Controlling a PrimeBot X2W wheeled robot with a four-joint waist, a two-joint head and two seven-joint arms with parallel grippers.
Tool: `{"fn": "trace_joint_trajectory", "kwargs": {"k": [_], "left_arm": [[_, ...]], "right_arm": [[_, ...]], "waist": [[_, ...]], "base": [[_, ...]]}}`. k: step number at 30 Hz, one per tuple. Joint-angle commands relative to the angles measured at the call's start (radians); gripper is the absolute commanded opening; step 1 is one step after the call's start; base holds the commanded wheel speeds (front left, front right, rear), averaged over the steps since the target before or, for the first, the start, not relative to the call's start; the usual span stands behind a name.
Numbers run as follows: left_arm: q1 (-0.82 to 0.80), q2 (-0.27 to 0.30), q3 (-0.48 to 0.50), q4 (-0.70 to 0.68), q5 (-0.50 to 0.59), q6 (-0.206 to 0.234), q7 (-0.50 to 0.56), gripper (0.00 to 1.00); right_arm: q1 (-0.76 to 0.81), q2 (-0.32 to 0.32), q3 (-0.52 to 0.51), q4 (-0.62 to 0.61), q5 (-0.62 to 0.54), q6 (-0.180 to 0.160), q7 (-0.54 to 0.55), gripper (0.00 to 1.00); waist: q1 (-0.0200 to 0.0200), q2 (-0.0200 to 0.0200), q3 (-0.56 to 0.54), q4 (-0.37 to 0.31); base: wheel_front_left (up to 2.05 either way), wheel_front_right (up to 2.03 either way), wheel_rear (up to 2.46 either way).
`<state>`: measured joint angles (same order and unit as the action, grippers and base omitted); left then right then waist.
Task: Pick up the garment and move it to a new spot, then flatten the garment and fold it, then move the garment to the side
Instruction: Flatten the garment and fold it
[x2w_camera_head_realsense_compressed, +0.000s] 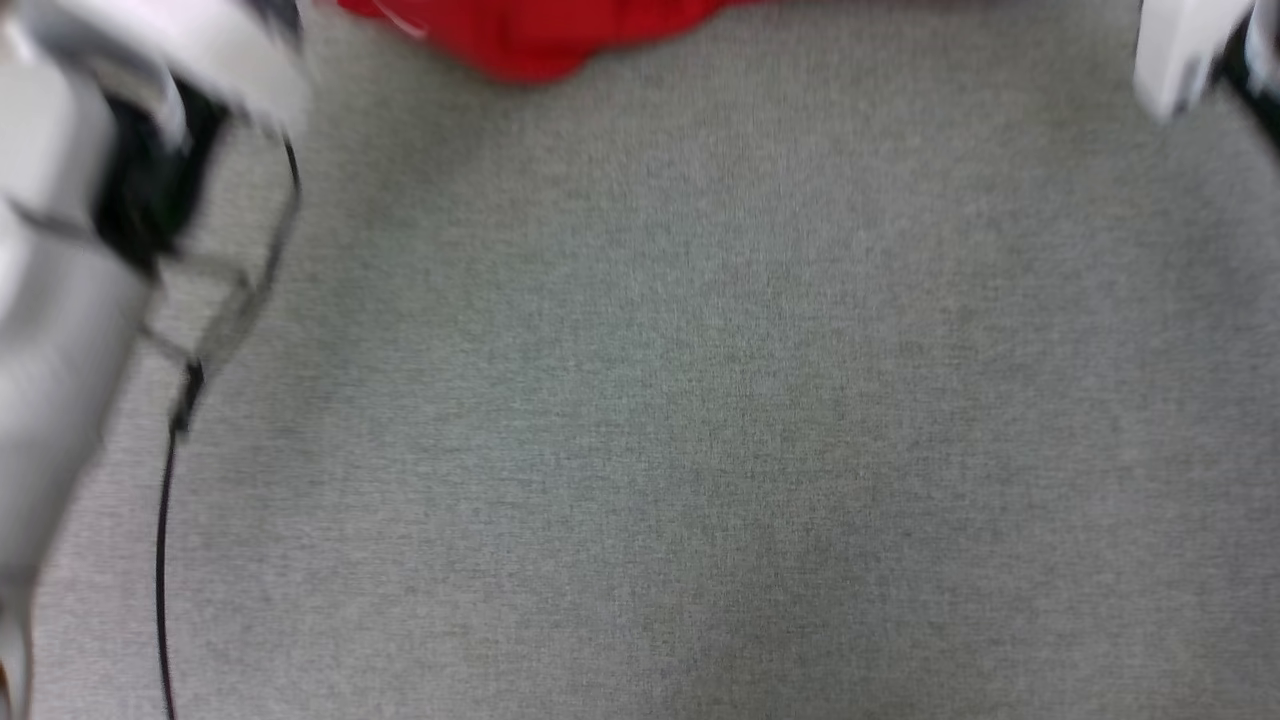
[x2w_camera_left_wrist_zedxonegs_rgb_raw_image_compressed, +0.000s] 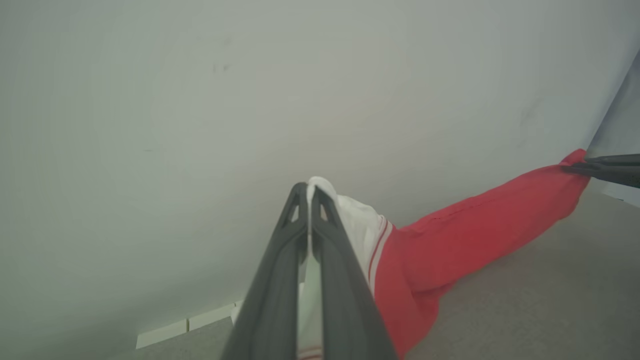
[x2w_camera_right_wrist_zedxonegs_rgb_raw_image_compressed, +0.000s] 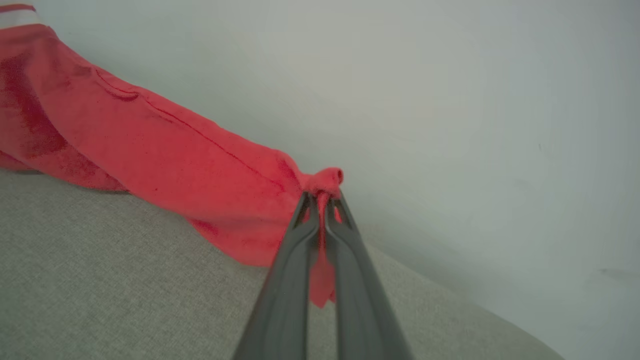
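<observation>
1. Grey woven surface (x2w_camera_head_realsense_compressed: 700, 400) lies under both arms, blurred in the head view. A pale wall (x2w_camera_left_wrist_zedxonegs_rgb_raw_image_compressed: 200, 100) stands behind it in both wrist views.
2. Garment (x2w_camera_left_wrist_zedxonegs_rgb_raw_image_compressed: 475, 225) — red body, white sleeve with thin red stripes — is drawn out in a long band between the two grippers. Its lower folds rest on the surface. In the head view only a red edge shows, at top centre.
3. Left gripper (x2w_camera_left_wrist_zedxonegs_rgb_raw_image_compressed: 307, 186): fingers pressed together, clamped on the white sleeve. A rounded bit of white cloth pokes out past the tips.
4. Right gripper (x2w_camera_right_wrist_zedxonegs_rgb_raw_image_compressed: 321, 197): fingers together, clamped on a bunched red corner of the garment. A knot of cloth sits just above the tips, and a small flap hangs between the fingers. In the left wrist view these dark tips enter from the right edge, biting the far red end.
5. Left arm (x2w_camera_head_realsense_compressed: 60, 300): pale, blurred, at the left edge of the head view, with a black cable (x2w_camera_head_realsense_compressed: 165, 560) running down beside it.
6. Right arm (x2w_camera_head_realsense_compressed: 1180, 50): pale part at the top right corner — blurred, detail not legible.
</observation>
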<state>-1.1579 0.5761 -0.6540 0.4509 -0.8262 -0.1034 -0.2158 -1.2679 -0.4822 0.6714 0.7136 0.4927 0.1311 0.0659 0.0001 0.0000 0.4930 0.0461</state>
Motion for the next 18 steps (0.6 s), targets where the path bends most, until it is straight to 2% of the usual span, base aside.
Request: {"fn": "trace_joint_trajectory", "kwargs": {"k": [1, 10, 14, 18], "left_arm": [[0.043, 0.007, -0.002, -0.02, -0.008, 0.011, -0.01, 0.0], [0.461, 0.071, -0.08, -0.236, -0.042, 0.101, -0.01, 0.0], [0.63, 0.102, -0.106, -0.323, -0.07, 0.16, -0.005, 0.0], [0.771, 0.133, -0.133, -0.386, -0.101, 0.199, -0.002, 0.0]], "right_arm": [[0.041, -0.014, 0.013, -0.011, 0.015, -0.001, -0.009, 0.0], [0.354, -0.093, 0.076, -0.092, 0.123, -0.001, -0.023, 0.0], [0.49, -0.126, 0.079, -0.14, 0.148, -0.001, -0.028, 0.0], [0.622, -0.157, 0.064, -0.182, 0.164, -0.001, -0.023, 0.0]], "waist": [[-0.0001, 0.0, -0.036, 0.005], [-0.0001, 0.0, -0.199, 0.006], [-0.0001, 0.0, -0.272, 0.014], [-0.0001, 0.0, -0.342, 0.022]], "base": [[0.0, 0.0, 0.0], [0.0, 0.0, 0.0], [0.0, 0.0, 0.0], [0.0, 0.0, 0.0]]}}
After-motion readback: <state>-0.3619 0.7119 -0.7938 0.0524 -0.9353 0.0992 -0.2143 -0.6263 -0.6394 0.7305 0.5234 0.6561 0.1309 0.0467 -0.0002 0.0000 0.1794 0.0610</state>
